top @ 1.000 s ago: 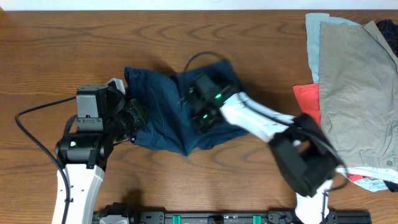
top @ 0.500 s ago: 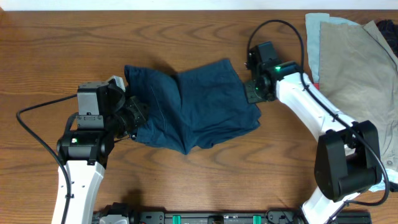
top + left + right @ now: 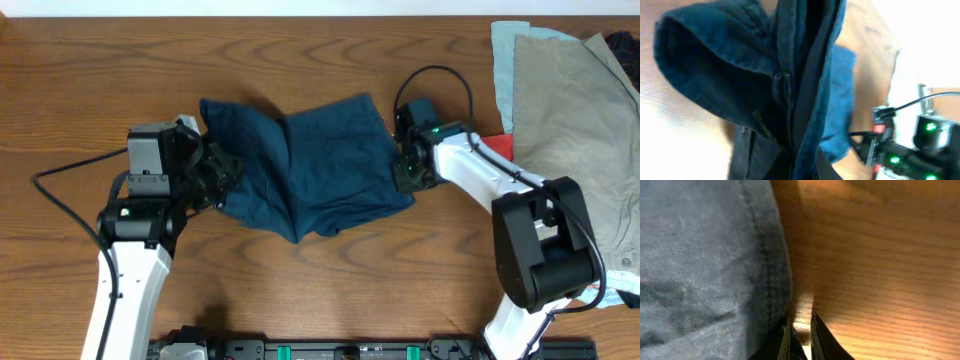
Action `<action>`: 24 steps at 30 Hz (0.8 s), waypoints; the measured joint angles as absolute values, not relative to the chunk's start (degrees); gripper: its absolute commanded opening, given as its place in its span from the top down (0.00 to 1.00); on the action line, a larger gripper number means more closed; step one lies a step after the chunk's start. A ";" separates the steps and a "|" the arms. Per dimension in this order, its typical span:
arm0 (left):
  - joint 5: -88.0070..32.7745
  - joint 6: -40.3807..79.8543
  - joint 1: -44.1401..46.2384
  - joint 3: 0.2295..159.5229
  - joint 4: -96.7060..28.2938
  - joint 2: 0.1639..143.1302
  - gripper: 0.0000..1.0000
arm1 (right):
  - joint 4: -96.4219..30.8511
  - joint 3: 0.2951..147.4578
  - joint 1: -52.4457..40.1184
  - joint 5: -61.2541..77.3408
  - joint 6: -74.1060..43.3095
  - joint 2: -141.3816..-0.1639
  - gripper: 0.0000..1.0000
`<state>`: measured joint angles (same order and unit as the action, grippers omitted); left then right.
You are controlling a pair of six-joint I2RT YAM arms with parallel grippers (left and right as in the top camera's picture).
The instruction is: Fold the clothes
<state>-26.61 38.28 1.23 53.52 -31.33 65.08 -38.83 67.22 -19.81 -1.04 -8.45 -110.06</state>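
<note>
Item one, the blue garment [image 3: 320, 165]: it lies rumpled and partly doubled at the middle of the table [image 3: 300, 60], one layer lapped over another along a rough vertical crease, so you should judge the fold as begun but not squared. Item two, the left gripper [image 3: 222, 178]: it sits at the garment's left edge, and in your left wrist view a thick ridge of dark cloth rises straight out from between the jaws, so read them as clenched on that edge, most likely to anchor or lift that side. Item three, the right gripper [image 3: 405, 172]: it is low at the garment's right edge; your right wrist view shows its fingers [image 3: 824, 342] drawn almost together with a thin slit of bare table between them and the stitched hem lying just beside the left one, so count these jaws as closed with no cloth visibly caught, probably placed to pin or pick up that hem. Item four, waiting stock at the table's right end: a khaki garment [image 3: 570, 140] on top, a pale blue garment [image 3: 505, 60] behind it and a red garment [image 3: 492, 155] peeking from under it, kept well apart from the working area.
</note>
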 measured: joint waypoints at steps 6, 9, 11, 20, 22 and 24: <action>-31.53 44.27 2.63 53.52 -22.81 67.40 0.94 | -37.26 65.04 -22.98 -1.58 -10.68 -108.77 0.88; -32.51 46.19 5.56 53.52 -20.51 68.71 0.94 | -37.21 64.23 -25.15 -2.09 -12.12 -108.22 0.88; -32.93 46.74 7.55 53.52 -19.62 69.80 0.94 | -37.23 64.03 -26.63 -2.33 -13.15 -108.05 0.88; -33.01 48.60 17.78 53.52 -13.98 79.42 0.94 | -37.89 63.92 -31.35 -2.61 -16.45 -107.92 0.87; -32.93 49.52 19.70 53.52 -12.45 81.41 0.94 | -37.91 63.92 -31.92 -2.61 -16.84 -107.92 0.87; -32.84 49.93 21.19 53.52 -11.25 82.81 0.94 | -37.91 63.92 -32.34 -2.61 -17.21 -107.92 0.87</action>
<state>-32.84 49.93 21.19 53.52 -11.25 82.81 -37.91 63.92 -32.34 -2.61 -17.21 -107.92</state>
